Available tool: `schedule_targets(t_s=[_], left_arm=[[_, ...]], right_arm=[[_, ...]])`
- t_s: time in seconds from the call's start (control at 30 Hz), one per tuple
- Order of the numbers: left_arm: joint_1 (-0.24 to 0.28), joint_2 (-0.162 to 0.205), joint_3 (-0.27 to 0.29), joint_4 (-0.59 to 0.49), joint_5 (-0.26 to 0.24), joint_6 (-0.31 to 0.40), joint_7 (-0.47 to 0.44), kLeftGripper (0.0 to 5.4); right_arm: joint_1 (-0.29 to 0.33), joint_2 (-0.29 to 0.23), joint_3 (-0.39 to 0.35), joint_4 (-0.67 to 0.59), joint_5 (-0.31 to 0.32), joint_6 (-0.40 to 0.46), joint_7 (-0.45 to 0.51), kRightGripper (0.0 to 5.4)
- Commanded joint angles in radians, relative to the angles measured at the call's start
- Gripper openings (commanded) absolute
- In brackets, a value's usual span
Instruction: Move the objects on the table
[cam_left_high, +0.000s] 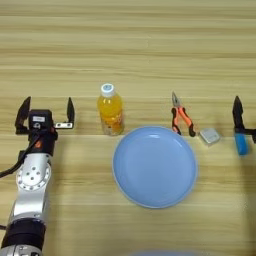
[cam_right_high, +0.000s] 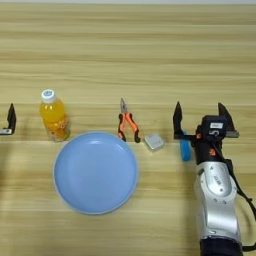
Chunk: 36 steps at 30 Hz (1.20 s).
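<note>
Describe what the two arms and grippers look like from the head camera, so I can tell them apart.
They look alike. The left gripper and right gripper each have two black pointed fingers on a black block with a small pale label. Behind each sits an orange-red band, then a silver rounded forearm with small holes and a black cuff. A black cable runs alongside each.

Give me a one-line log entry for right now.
left gripper: open, idle left of bottle | right gripper: open, over blue bar | grey block, plate: untouched
</note>
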Motion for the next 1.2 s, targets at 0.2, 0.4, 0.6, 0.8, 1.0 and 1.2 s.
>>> schedule_targets(t_s=[0.2,0.4,0.6,0.8,1.0,1.2], left_arm=[[0.005,-0.002,0.000,-0.006,0.006,0.014,0.004,5.40],[0.012,-0.001,0.000,-0.013,0.005,0.014,0.003,5.40],[0.023,-0.002,-0.001,-0.032,0.006,0.020,0.002,5.40],[0.023,0.000,0.000,-0.033,0.005,0.023,0.002,5.40],[0.020,0.004,0.003,-0.026,0.004,0.022,-0.001,5.40],[0.017,0.005,0.002,-0.022,0.004,0.021,-0.001,5.40]], right_arm=[[0.003,-0.009,0.000,-0.004,-0.005,0.013,-0.002,5.38],[0.012,-0.011,-0.007,-0.007,-0.013,0.074,-0.027,5.38],[0.036,-0.010,0.004,-0.027,-0.033,0.129,-0.042,5.38],[0.035,-0.011,0.016,-0.009,-0.060,0.186,-0.054,5.38],[0.057,0.005,0.043,-0.031,-0.078,0.240,-0.062,5.38],[0.049,-0.002,0.040,-0.013,-0.089,0.264,-0.080,5.38]])
